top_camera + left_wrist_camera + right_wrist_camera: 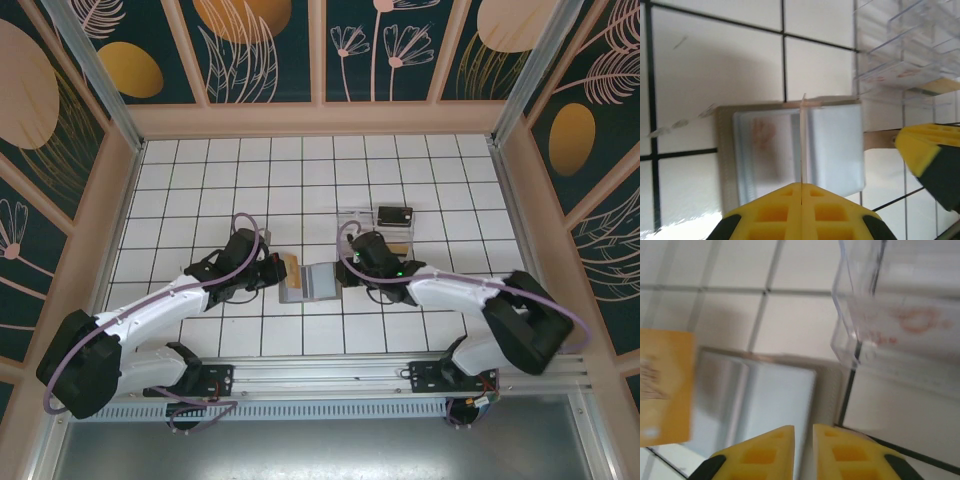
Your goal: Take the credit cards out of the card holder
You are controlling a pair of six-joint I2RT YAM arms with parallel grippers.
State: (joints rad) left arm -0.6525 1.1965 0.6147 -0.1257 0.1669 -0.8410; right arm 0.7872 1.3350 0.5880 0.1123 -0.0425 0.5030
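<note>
The card holder (312,282) lies open on the white tiles, its blue-grey panels facing up (790,150) (775,400). My left gripper (278,270) (801,186) hovers at its left edge, shut on a tan-gold credit card (290,264). That card appears edge-on (802,145) in the left wrist view and as a gold face (665,390) in the right wrist view. My right gripper (343,273) (803,427) is over the holder's right panel, its jaws a narrow gap apart with nothing between them. A dark credit card (395,215) rests on the clear tray (378,236).
The clear plastic tray (905,60) (890,315) stands just behind and to the right of the holder, close to the right gripper. A tan strap tab (880,139) sticks out from the holder's edge. Patterned walls enclose the tiled floor.
</note>
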